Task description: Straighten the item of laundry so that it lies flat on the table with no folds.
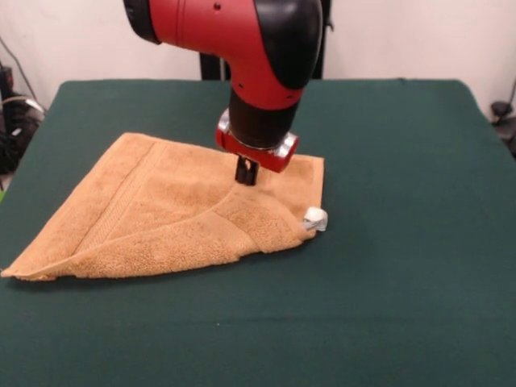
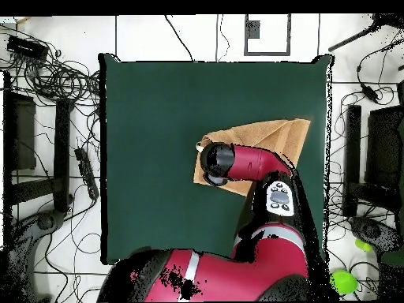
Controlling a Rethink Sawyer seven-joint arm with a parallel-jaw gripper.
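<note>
The golden-orange towel (image 1: pixel 161 214) lies on the dark green table (image 1: pixel 403 266) left of centre in the front view. It is folded over on itself, with a doubled layer along its near edge and a curved fold running across it. Its small white tag (image 1: pixel 315 218) sticks out at the right near corner. My gripper (image 1: pixel 246 172) points straight down and touches the towel near its far right part, where the fold begins. In the overhead view the arm covers much of the towel (image 2: pixel 276 134), and the gripper is hidden under the wrist.
The table (image 2: pixel 158 118) is much bigger than the towel. Cables and equipment lie on the floor round the table's sides (image 2: pixel 55 79). A bright green ball (image 2: pixel 342 282) lies on the floor beside the robot's base.
</note>
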